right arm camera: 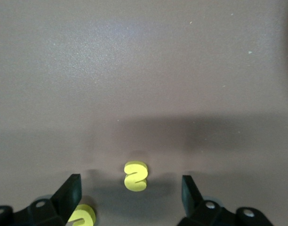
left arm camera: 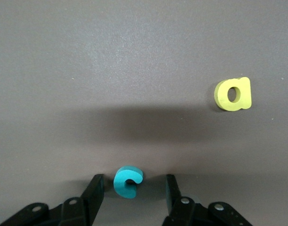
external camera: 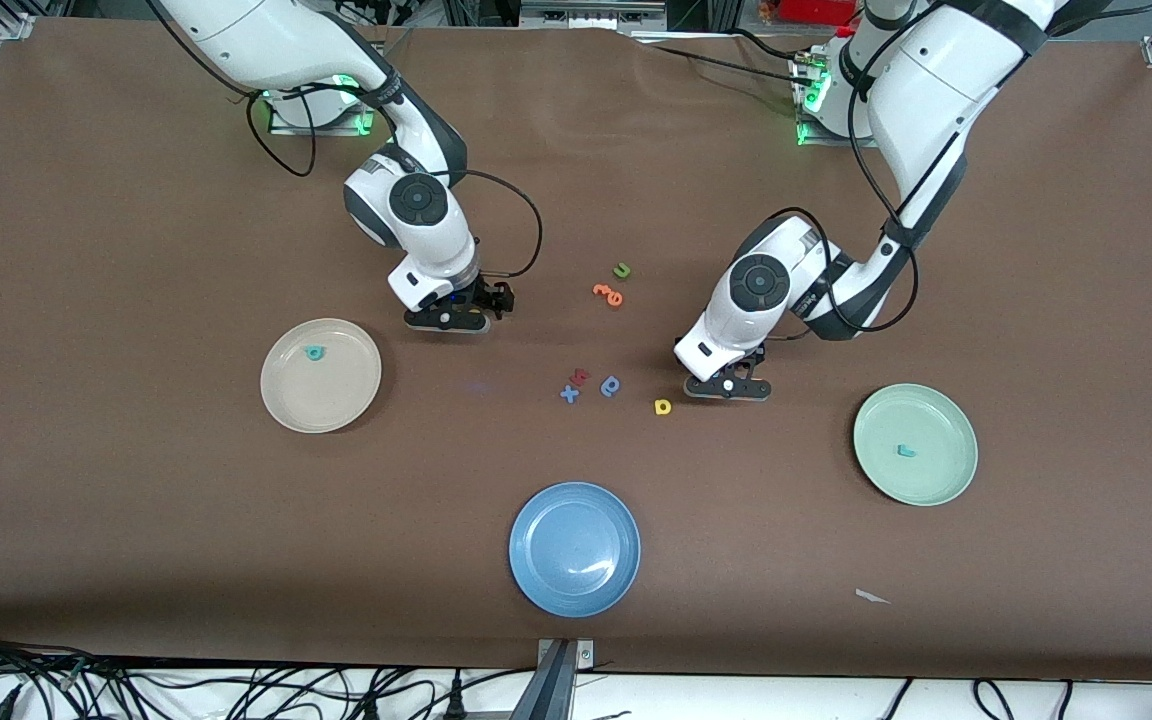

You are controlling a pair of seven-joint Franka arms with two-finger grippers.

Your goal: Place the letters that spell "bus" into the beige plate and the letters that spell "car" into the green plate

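So far only the teal b [external camera: 314, 352] lies in the beige plate [external camera: 281, 400] and the teal r [external camera: 904, 451] in the green plate [external camera: 951, 480], while the left gripper [left arm camera: 131, 192] brackets the teal c [left arm camera: 128, 181] and the right gripper [right arm camera: 131, 189] the yellow s [right arm camera: 135, 176], jaws open, on the counter [external camera: 136, 250]; the yellow a [left arm camera: 233, 94] waits beside.

Even, bright overhead lighting; soft shadow bands on the matte brown counter [external camera: 136, 520] in both wrist views; faint glare on the glossy round blue plate [external camera: 574, 548].

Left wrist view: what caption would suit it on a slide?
The left gripper straddles a teal c on the brown table, fingers not touching it; a yellow a lies nearby.
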